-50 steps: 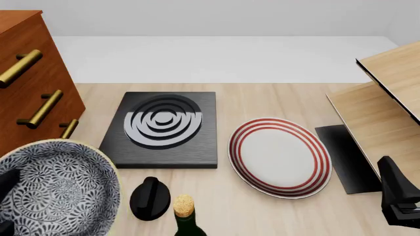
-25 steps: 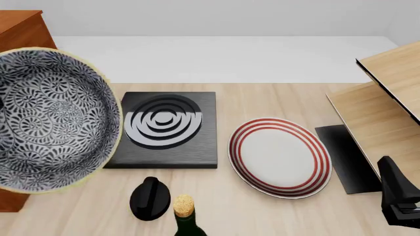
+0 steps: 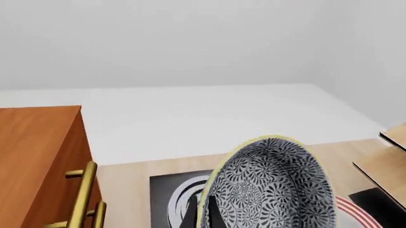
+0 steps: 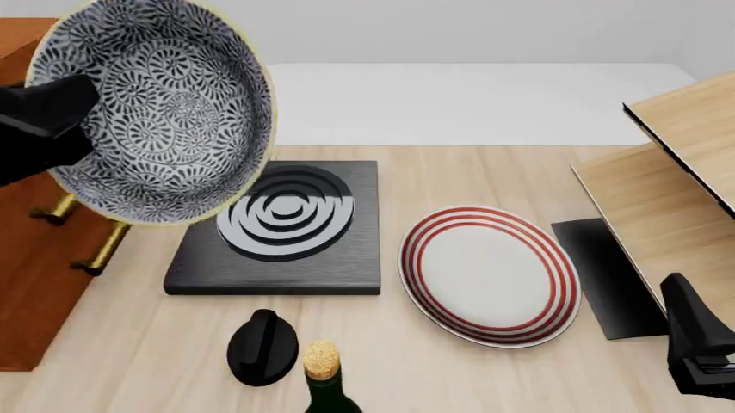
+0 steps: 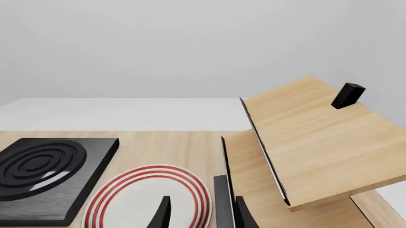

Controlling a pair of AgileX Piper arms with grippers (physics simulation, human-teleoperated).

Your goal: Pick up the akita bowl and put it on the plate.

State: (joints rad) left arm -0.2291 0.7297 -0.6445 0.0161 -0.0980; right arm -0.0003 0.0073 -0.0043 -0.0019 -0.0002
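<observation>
At the lower right edge of the front view the right gripper (image 4: 698,348) waits, its jaws apart and holding nothing. Mid-frame, the plate (image 4: 491,274) lies bare on the table. In the upper left, the left gripper (image 4: 46,125) clamps the akita bowl (image 4: 155,107), which has climbed from the lower left corner within a second; next comes carrying it rightward over the plate.

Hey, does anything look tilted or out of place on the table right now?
The akita bowl is tipped steeply in the left gripper, its patterned inside facing the front camera, up off the table. The plate lies flat and bare.
</observation>
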